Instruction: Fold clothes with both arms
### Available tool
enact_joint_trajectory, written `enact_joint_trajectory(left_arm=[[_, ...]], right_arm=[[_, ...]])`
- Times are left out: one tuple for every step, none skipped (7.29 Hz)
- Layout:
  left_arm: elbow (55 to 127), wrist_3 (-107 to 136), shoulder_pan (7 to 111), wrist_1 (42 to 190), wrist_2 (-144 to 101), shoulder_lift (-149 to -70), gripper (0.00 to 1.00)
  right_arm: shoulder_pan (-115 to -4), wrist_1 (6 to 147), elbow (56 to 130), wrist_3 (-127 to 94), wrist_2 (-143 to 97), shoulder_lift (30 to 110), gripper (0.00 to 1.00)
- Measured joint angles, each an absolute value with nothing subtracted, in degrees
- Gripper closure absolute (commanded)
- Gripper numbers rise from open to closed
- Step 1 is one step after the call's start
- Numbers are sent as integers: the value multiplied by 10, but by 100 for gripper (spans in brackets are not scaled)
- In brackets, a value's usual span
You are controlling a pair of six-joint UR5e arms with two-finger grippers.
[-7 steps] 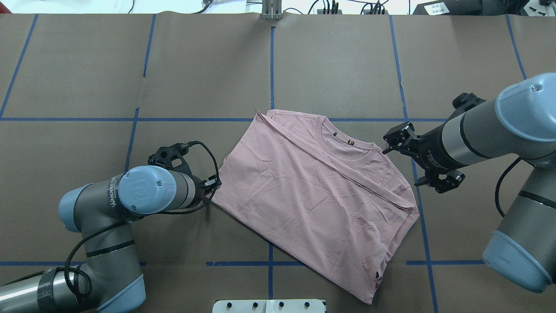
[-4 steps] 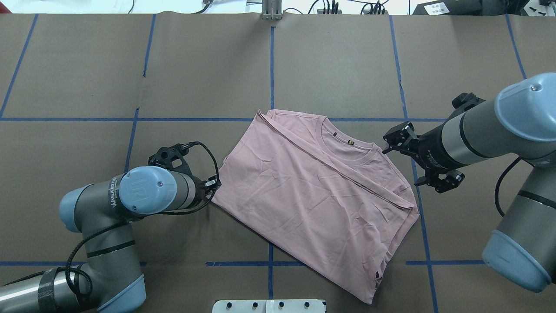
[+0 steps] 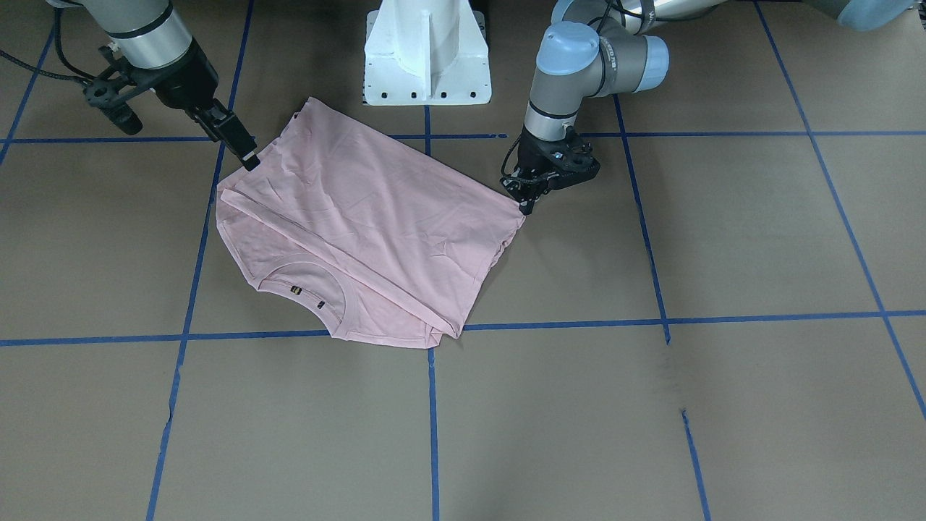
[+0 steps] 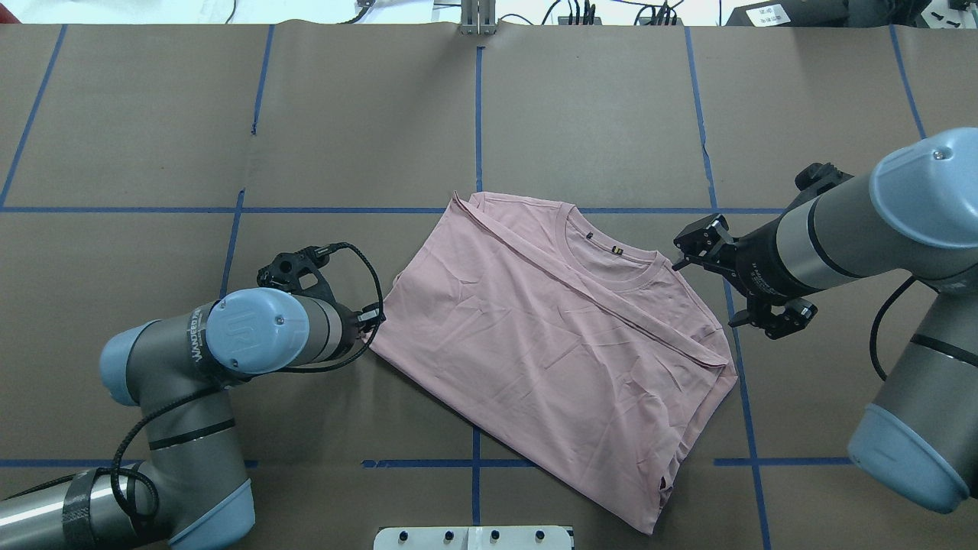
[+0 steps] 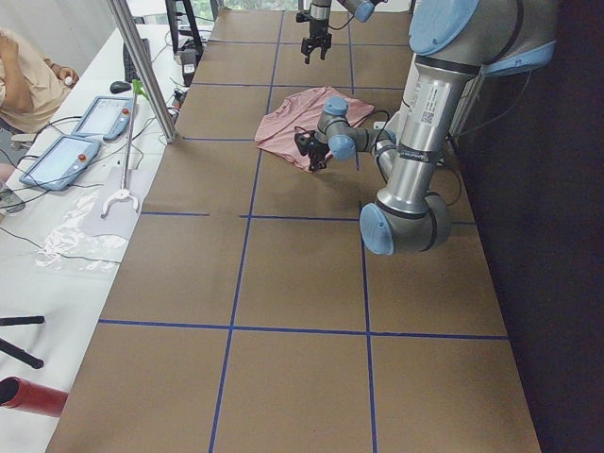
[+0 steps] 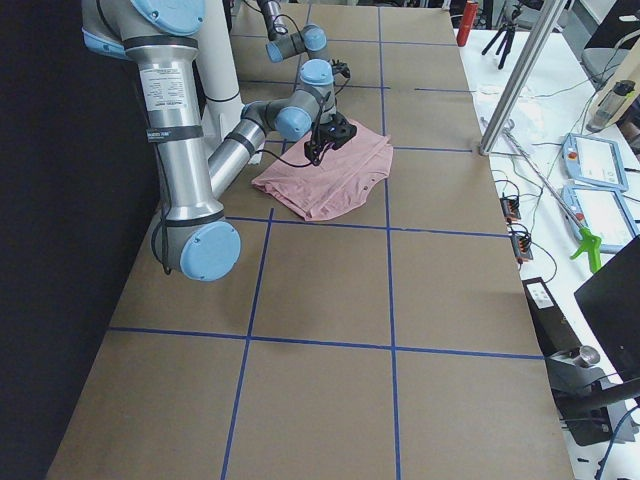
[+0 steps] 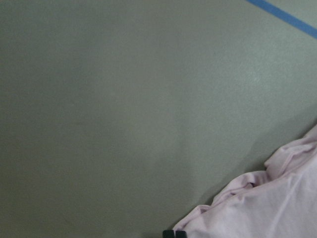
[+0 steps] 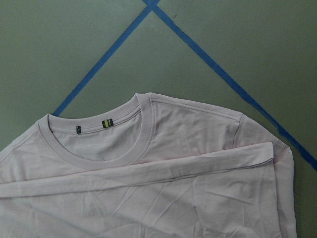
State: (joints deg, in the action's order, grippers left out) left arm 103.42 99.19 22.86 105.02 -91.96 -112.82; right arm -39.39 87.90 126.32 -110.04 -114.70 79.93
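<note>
Pink shirt (image 4: 550, 344), one side folded over, flat on the brown table (image 4: 611, 114); I have a claw at each of two edges.

Overhead, the left arm (image 4: 168, 359) hides its own claw. The front view gives me the left gripper (image 3: 527, 199) pointing down at the shirt's hem corner, elbow bent. The left wrist view adds black fingertips (image 7: 169, 233) pressed together on rumpled hem, pinching it. The right arm (image 4: 825, 237) reaches in high toward the shirt's shoulder edge; the right gripper (image 4: 704, 294) hangs there beside the collar, fingers spread wide. The right wrist view brings close the ribbed collar (image 8: 143, 129), two small tags (image 8: 106, 123) inside it and a narrow folded band below. The cloth is soft and finely creased; blue tape lines (image 8: 213, 64) run under the shirt; the white pedestal (image 3: 427, 51) stands just off its hem.
</note>
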Motion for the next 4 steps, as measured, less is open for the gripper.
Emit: enact_joint_trajectory(left_arm=[[1045, 976, 239, 1035, -917, -1129, 100], [1053, 951, 253, 1026, -916, -1129, 100], [1053, 921, 270, 1023, -915, -1129, 100], [1047, 879, 293, 1024, -915, -1133, 100]], right_arm=[[-394, 879, 1263, -1100, -1147, 798, 0], [-394, 879, 1264, -1101, -1147, 797, 0], [-395, 879, 1264, -1102, -1147, 797, 0], [-395, 879, 1263, -1104, -1143, 796, 0]])
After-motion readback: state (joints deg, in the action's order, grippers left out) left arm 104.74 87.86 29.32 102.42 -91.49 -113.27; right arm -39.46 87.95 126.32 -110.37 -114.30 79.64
